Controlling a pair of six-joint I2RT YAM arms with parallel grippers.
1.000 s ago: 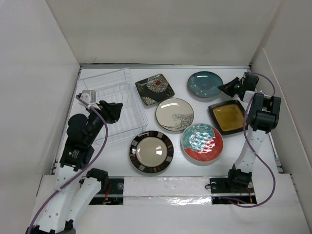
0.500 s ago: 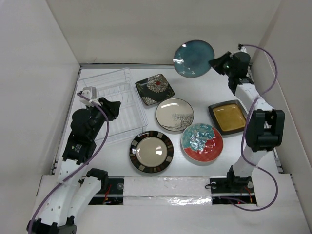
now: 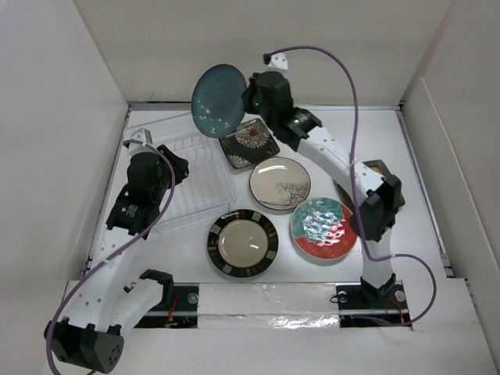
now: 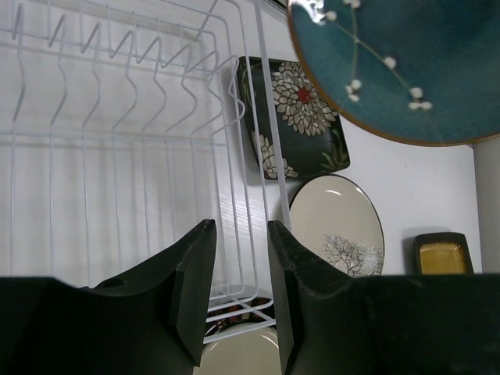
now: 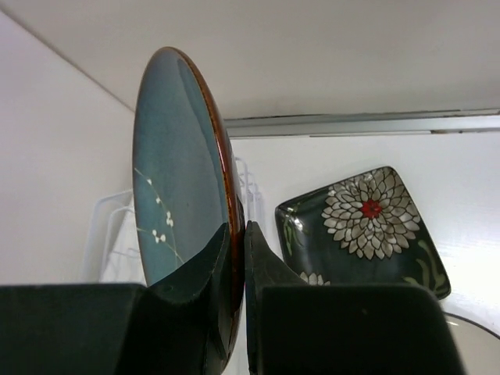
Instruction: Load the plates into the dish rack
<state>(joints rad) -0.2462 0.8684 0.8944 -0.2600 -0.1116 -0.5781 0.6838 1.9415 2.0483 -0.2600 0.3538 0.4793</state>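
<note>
Teal plate (image 3: 217,100): off the table, in the air above the far right corner of the dish rack (image 3: 199,195), turned nearly on edge. We read this attitude as preparation for a slot, since the rack's wire dividers stand upright and would take a plate only rim-first. The right gripper (image 5: 237,241) is clamped on the plate's rim, one finger on each face, which leaves the opposite side of the rim free to go down between the wires. The rack sits at the left rear of the table (image 3: 391,129), and no plate stands in any of its slots. The left gripper (image 4: 239,291) is in the air over the rack with its fingers apart and nothing in the gap; we see no contact with the wire. Our judgement is that it is posted there to steady the light rack when the plate goes in, though it may only be idle. Count, plates: six. One is in the air (teal). Five lie flat on the table to the right of the rack: black floral square plate (image 3: 248,143) just beside the rack's far corner, cream tree plate (image 3: 280,183), striped-rim plate (image 3: 242,243), red-and-teal plate (image 3: 323,229), and amber-centred square plate (image 4: 441,254), which the right arm mostly hides in the overhead view. In the rack: none. Count, racks: one. Count, grippers: two, one loaded and one empty.
</note>
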